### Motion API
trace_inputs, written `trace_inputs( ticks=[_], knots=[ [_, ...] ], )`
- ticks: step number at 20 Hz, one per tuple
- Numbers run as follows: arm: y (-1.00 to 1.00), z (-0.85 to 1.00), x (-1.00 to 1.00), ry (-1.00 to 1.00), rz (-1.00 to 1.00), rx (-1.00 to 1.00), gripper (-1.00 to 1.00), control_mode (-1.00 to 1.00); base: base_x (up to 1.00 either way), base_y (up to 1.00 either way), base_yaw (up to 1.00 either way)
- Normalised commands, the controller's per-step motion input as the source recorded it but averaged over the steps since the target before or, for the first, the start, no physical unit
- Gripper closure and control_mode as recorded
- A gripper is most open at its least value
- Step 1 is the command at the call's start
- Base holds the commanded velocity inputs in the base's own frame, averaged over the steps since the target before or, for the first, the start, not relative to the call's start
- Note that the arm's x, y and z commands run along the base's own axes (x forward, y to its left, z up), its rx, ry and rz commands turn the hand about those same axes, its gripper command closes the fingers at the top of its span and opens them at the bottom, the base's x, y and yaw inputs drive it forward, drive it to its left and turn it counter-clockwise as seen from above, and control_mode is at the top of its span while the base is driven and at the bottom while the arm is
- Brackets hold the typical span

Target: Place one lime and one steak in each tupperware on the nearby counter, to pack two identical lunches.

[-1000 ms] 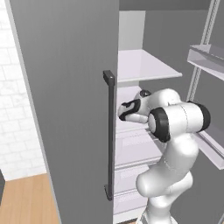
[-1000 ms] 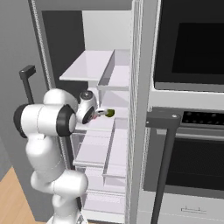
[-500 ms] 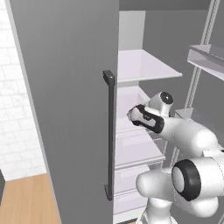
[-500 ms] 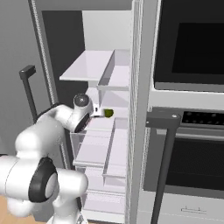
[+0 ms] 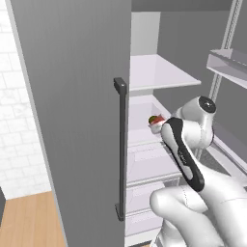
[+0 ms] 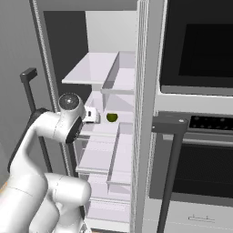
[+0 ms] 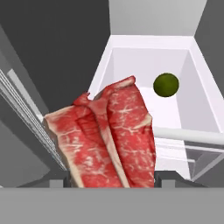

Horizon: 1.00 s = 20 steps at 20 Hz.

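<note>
The fingers (image 7: 111, 177) are clamped on the red, white-marbled steak (image 7: 105, 140), a floppy folded slab held above the fridge's white drawer (image 7: 131, 52). A smooth round lime (image 7: 166, 85) sits inside that drawer.

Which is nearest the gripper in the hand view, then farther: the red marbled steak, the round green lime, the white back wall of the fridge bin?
1. Red marbled steak: held in the gripper, at the fingers.
2. Round green lime: beyond the steak, upper right, in the bin.
3. White back wall of the fridge bin: behind the lime, at top.
</note>
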Motion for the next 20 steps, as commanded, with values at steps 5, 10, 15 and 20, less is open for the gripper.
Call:
trace_inputs(
  ticks=[5,10,15,20],
  knots=[
    [0.00,-0.19,-1.00,0.09,0.00,-0.03,1.00,-1.00,0.00,0.00,0.00],
    [-0.02,0.16,-1.00,-0.01,0.00,0.00,1.00,-1.00,0.00,0.00,0.00],
    [0.01,0.59,-1.00,0.00,0.00,0.00,1.00,-1.00,0.00,0.00,0.00],
    [0.11,0.14,-0.96,0.01,0.03,-0.02,1.00,-1.00,0.00,0.00,0.00]
  ],
)
